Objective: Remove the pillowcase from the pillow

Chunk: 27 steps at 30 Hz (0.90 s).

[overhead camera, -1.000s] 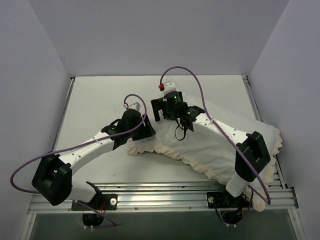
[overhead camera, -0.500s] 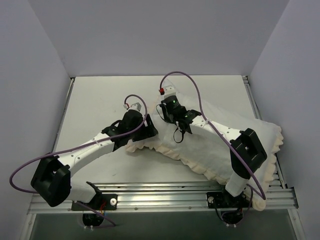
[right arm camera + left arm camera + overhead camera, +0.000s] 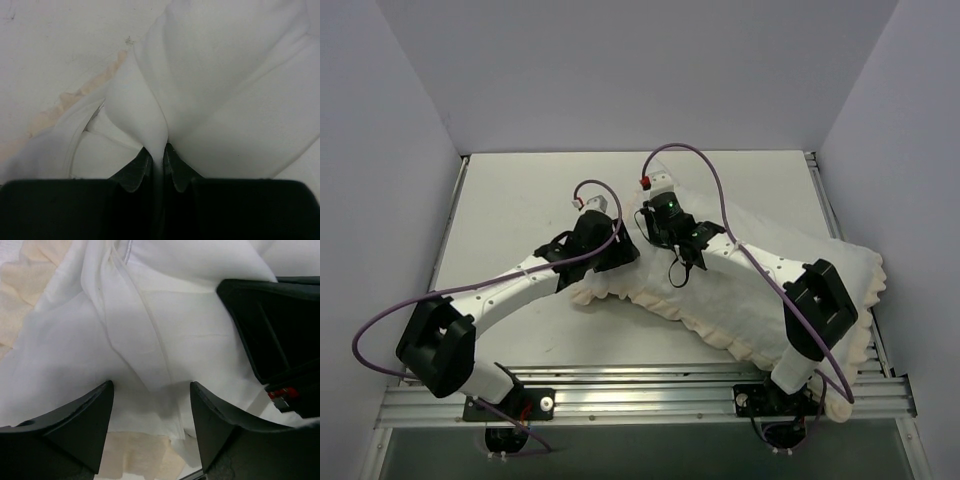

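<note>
From above, the right arm (image 3: pixel 760 260) covers a long strip of the pillowcase (image 3: pixel 730 300), and both wrists hide their pincer tips. In the right wrist view, the right pincer (image 3: pixel 156 156) has its tips buried in the pinched pillowcase fold. The bottom edge of the left wrist view cuts off the left pincer (image 3: pixel 150 387).
</note>
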Each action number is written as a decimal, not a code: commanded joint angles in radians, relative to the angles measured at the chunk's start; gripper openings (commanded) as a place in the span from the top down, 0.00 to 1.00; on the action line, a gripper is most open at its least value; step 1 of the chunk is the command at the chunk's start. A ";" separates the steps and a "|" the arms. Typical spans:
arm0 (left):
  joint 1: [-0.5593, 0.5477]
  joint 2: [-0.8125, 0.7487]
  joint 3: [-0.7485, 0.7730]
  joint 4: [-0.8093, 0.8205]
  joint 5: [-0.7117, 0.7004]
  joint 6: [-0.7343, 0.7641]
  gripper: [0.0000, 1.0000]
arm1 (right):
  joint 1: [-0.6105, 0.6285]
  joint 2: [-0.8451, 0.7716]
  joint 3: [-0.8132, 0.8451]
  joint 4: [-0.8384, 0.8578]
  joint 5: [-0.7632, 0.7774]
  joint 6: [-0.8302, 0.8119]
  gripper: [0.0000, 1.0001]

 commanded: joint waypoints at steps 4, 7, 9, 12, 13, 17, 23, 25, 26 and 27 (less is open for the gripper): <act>-0.008 0.063 0.005 0.034 -0.083 0.003 0.57 | 0.001 -0.036 -0.025 -0.072 0.000 0.013 1.00; -0.005 0.026 -0.071 0.009 -0.127 -0.010 0.85 | -0.047 -0.079 -0.014 -0.086 0.022 0.008 1.00; 0.008 -0.026 -0.142 -0.009 -0.172 -0.032 0.97 | -0.094 -0.109 -0.010 -0.092 -0.015 0.014 1.00; 0.061 -0.089 -0.212 -0.040 -0.218 -0.061 0.98 | -0.186 -0.184 0.012 -0.095 -0.082 0.019 1.00; 0.080 -0.100 -0.252 -0.049 -0.212 -0.066 0.98 | -0.208 -0.223 0.024 -0.102 -0.101 0.017 1.00; 0.172 -0.130 -0.329 -0.023 -0.151 -0.081 0.98 | -0.233 -0.300 0.093 -0.106 -0.266 0.017 1.00; 0.187 -0.109 -0.358 0.129 -0.020 -0.090 0.97 | -0.236 -0.382 0.133 -0.037 -0.455 0.048 1.00; 0.161 -0.098 -0.354 0.248 0.014 -0.098 0.94 | -0.236 -0.386 0.131 0.024 -0.493 0.074 1.00; 0.111 -0.091 -0.340 0.288 0.020 -0.098 0.92 | -0.236 -0.380 0.131 0.044 -0.536 0.083 1.00; 0.082 -0.091 -0.328 0.316 0.020 -0.089 0.90 | -0.231 -0.358 0.135 0.079 -0.559 0.091 1.00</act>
